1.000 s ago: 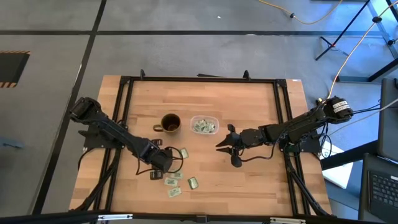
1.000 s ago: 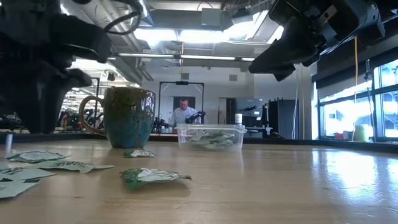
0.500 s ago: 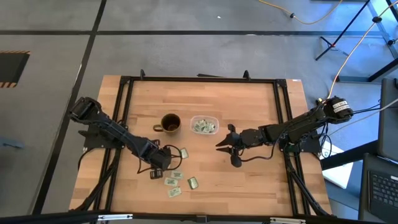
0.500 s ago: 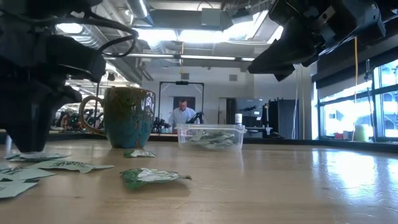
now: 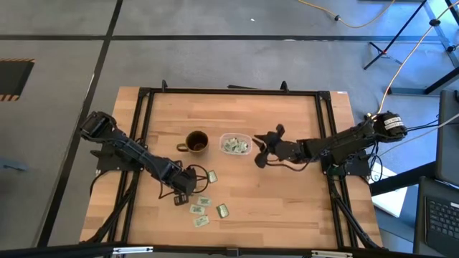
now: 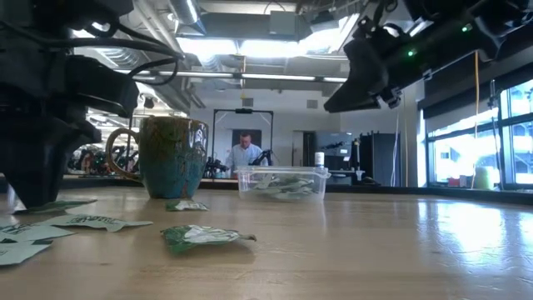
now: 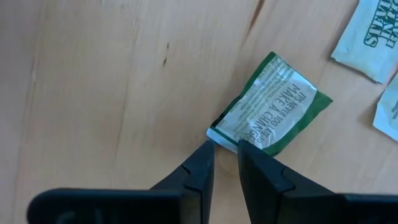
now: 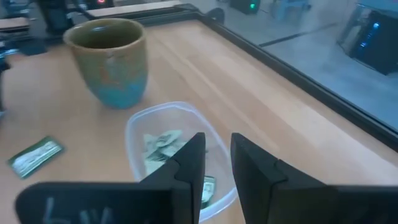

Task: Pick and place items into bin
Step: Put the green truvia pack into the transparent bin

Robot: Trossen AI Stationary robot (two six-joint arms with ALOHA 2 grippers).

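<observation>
Several small green-and-white packets (image 5: 204,208) lie flat on the wood at the table's near left, and more lie in the clear bin (image 5: 234,135) beside the brown mug (image 5: 196,142). My left gripper (image 7: 225,146) is down at the table, its fingers close together at one corner of a green-edged packet (image 7: 267,121). My right gripper (image 8: 217,146) hangs raised just right of the bin (image 8: 161,107), pointing at it. Its fingers are close together with nothing between them. My left gripper has its fingertips (image 7: 206,149) at the near corner (image 7: 217,132) of the green-edged packet, coming from above and pointing down. The corner sits between the two tips. The rest of the packet lies flat on the table. My right gripper holds nothing. It is carried clear of the table, slanting down toward the bin.
The mug (image 6: 172,157) stands left of the bin (image 6: 281,182). One packet (image 5: 211,175) lies near the left gripper's cable, another (image 8: 36,155) in front of the mug. Bare wood stretches over the table's right and far parts. A person (image 6: 243,154) stands far behind the table.
My left gripper has come down onto the table beside the loose packets. My right gripper kept still at first. In the last half second it swung toward the table's far edge and the bin, turning as it went.
</observation>
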